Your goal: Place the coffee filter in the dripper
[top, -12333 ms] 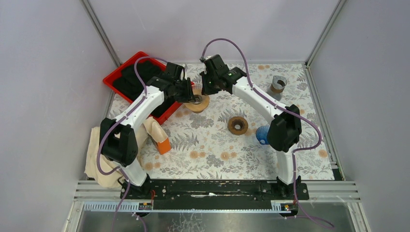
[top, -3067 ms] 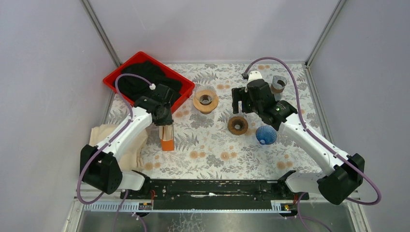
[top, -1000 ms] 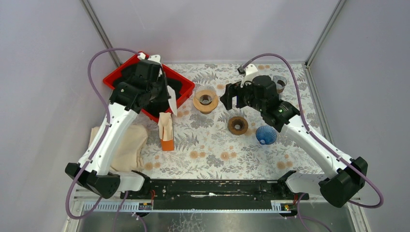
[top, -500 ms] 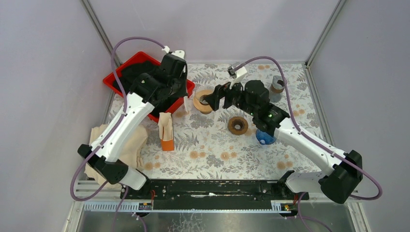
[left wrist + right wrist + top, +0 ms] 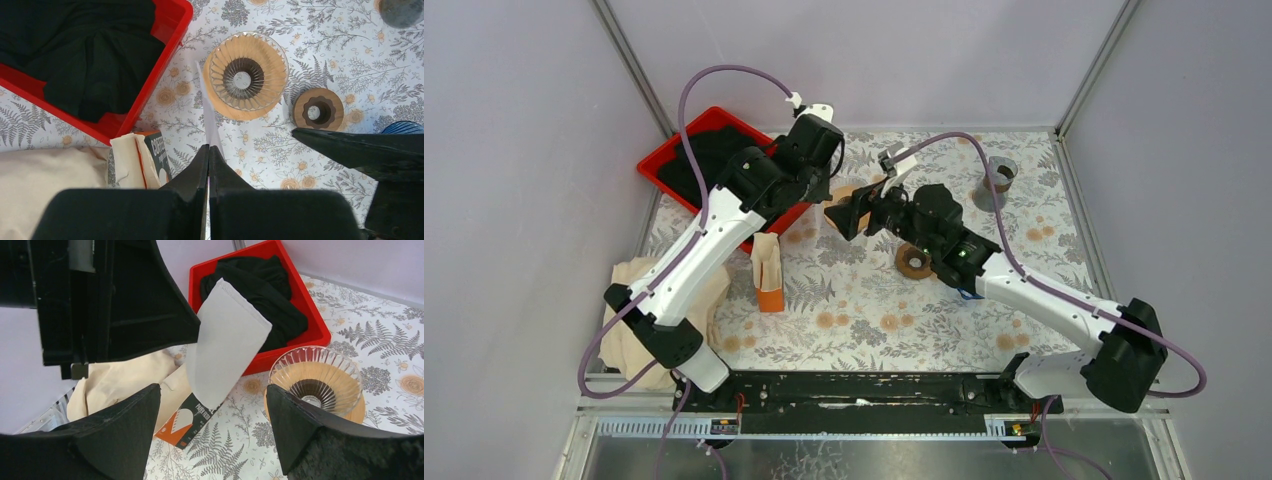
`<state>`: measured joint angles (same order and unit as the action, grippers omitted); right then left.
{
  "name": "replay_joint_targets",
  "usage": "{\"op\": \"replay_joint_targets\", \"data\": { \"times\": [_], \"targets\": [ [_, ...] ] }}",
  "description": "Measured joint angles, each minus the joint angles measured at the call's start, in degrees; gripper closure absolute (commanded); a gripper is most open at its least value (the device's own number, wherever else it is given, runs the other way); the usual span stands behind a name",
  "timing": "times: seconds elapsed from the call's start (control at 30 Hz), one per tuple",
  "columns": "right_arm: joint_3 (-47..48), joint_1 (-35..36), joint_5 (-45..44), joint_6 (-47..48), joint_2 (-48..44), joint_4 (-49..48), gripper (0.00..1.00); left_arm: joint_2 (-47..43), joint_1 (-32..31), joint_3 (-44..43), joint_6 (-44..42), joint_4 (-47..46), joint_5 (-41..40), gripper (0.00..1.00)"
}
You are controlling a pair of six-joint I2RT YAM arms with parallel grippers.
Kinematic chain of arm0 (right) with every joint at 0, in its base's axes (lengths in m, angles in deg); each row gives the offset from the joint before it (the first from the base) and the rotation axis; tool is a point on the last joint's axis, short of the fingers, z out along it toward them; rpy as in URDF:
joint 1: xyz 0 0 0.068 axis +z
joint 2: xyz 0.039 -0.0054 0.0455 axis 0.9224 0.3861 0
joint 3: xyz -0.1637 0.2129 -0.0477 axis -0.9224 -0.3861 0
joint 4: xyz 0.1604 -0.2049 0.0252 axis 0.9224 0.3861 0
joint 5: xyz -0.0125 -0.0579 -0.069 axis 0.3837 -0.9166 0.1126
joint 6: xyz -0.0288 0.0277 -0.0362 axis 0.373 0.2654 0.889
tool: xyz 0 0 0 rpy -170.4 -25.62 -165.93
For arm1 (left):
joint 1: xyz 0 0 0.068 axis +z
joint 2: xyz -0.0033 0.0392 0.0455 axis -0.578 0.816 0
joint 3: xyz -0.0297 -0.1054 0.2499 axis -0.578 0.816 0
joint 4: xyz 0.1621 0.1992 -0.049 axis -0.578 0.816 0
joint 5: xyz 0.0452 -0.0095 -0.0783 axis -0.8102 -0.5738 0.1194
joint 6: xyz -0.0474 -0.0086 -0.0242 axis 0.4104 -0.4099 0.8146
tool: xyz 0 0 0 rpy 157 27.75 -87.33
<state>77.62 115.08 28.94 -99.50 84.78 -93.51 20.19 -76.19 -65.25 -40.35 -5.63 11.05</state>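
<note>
We saw the left gripper (image 5: 209,150) with its jaws pressed together on one edge of the white coffee filter (image 5: 227,342), holding it flat and tilted above the table (image 5: 350,50). The right gripper (image 5: 212,390) faced it with its jaws spread wide. In that wrist view the filter showed between the two fingers, touching neither. The glass dripper (image 5: 247,75) stood on its wooden base near the red tray (image 5: 170,30), and the filter hung just beside its rim, not in it.
</note>
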Motion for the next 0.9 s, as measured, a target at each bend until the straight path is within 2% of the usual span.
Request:
{"op": "replay_joint_targets", "data": {
  "times": [0.4,0.8,0.9],
  "targets": [
    [-0.5,1.7,-6.1,-1.6,4.9,-3.8,0.25,1.0,-1.7,-1.1,0.7,1.2,-1.2,1.0],
    [-0.9,1.8,-14.0,-1.8,5.1,-3.8,0.43,1.0,-1.9,-1.1,0.9,1.4,-1.7,1.0],
    [-0.9,1.8,-15.4,-1.5,5.1,-3.8,0.45,1.0,-1.9,-1.1,1.0,1.5,-1.7,1.0]
  ]
}}
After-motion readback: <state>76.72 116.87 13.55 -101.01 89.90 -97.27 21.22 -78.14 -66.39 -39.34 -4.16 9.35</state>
